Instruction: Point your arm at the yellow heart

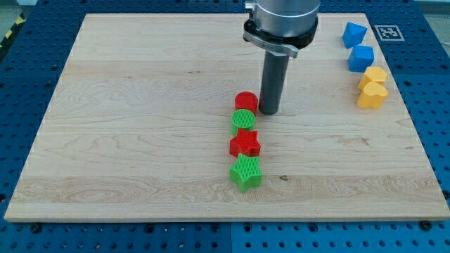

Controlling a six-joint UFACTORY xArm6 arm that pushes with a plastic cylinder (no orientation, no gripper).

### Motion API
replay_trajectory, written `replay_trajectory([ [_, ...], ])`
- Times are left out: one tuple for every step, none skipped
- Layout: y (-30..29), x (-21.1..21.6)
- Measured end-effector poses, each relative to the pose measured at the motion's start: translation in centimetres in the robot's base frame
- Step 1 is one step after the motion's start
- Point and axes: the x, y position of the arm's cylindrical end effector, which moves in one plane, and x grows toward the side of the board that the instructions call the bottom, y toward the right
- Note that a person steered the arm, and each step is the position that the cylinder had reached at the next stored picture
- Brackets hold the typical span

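Observation:
The yellow heart [372, 96] lies near the board's right edge, just below a yellow hexagon [375, 76]. My tip [269, 112] rests on the board near the middle, right beside a red cylinder [246, 101] on its right side. The yellow heart is far to the view's right of my tip, at about the same height in the view.
A column runs down from the red cylinder: green cylinder [243, 120], red star [245, 144], green star [246, 172]. Two blue blocks [354, 34] [361, 57] sit above the yellow hexagon. The wooden board [126, 126] lies on a blue perforated table.

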Motion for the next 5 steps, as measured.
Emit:
replay_trajectory([
  [3.8, 0.9],
  [4.6, 0.9],
  [6.0, 1.2],
  [6.6, 1.6],
  [6.6, 1.6],
])
